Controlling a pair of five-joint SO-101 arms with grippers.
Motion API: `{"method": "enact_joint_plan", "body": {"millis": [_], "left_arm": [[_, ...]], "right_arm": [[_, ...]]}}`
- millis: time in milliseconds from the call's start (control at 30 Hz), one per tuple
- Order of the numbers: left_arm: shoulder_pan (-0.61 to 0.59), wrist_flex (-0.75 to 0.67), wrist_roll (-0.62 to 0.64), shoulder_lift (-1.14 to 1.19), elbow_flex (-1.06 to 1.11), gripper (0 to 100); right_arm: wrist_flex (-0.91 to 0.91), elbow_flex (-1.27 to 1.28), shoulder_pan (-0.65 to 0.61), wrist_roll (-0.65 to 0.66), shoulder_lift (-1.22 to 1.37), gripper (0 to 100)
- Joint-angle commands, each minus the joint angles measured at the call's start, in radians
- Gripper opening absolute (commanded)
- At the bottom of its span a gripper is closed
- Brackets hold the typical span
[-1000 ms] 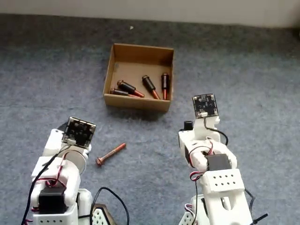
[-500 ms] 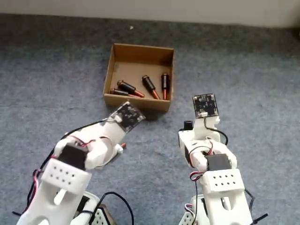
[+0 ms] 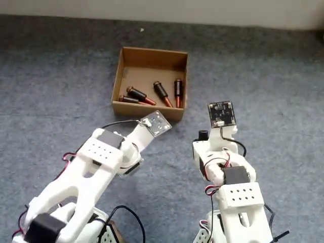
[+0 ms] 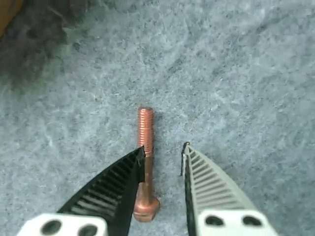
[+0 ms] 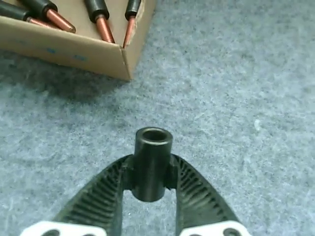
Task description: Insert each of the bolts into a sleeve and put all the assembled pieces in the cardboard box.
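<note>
A copper bolt (image 4: 145,162) lies on the grey carpet. My left gripper (image 4: 163,148) hangs open just above it, the bolt's shank against the inner side of the black finger and its head back between the fingers. In the high view the left arm (image 3: 109,152) covers the bolt. My right gripper (image 5: 150,169) is shut on a black sleeve (image 5: 152,162), held with its bore pointing up. The sleeve (image 3: 203,135) shows in front of the right arm in the high view. The box (image 3: 150,54) holds several assembled pieces (image 3: 161,91).
Grey carpet covers the whole work area. The box stands beyond both arms, its near wall (image 3: 147,110) close to the left wrist camera board (image 3: 155,124). Open carpet lies to the left and right of the box.
The left arm has swung forward and rightward from its rest pose, coming down over the bolt, which it now covers in the high view. The right arm has kept still with the sleeve.
</note>
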Motion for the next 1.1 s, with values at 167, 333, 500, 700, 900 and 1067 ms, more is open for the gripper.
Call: {"method": "enact_joint_plan", "body": {"millis": [167,333,500,700,900,1067], "left_arm": [[0.01,-0.147,0.0,0.157,-0.045,13],[0.013,-0.196,0.0,0.17,-0.045,3],[0.008,-0.207,0.0,0.171,-0.045,3],[0.008,-0.203,0.08,0.171,-0.044,12],[0.002,-0.167,0.097,0.173,-0.061,15],[-0.048,-0.173,0.1,0.174,-0.061,15]], "right_arm": [[-0.022,-0.005,0.012,0.0,-0.022,0.7],[-0.022,-0.005,0.012,0.002,-0.022,0.7],[-0.022,-0.005,0.012,0.002,-0.022,0.7],[-0.022,-0.005,0.012,0.002,-0.022,0.7],[-0.022,-0.005,0.012,0.002,-0.022,0.7],[-0.022,-0.005,0.012,0.002,-0.022,0.7]]}}
